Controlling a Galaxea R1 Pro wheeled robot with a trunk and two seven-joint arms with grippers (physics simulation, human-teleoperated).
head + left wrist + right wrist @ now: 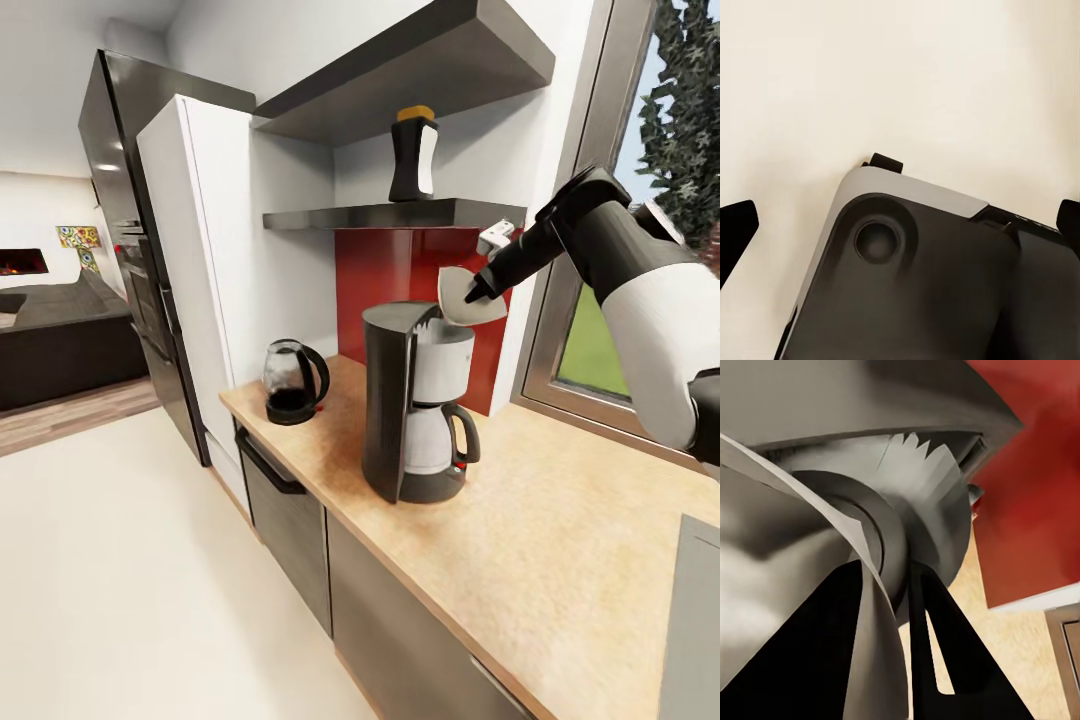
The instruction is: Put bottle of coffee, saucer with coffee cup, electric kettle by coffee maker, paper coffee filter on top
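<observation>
No legible text, even on the bottle of coffee [413,157] label.

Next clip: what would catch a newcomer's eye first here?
The right gripper holds a white paper filter just above the dark coffee maker on the beige countertop. A black coffee bottle stands on the black shelf above, and a glass kettle sits at the counter's far end.

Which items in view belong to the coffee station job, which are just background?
Job: coffee maker, paper coffee filter in the right gripper, bottle of coffee on the kitchen shelf, electric kettle, countertop.

Background: fridge, sofa, window, red backsplash.
</observation>
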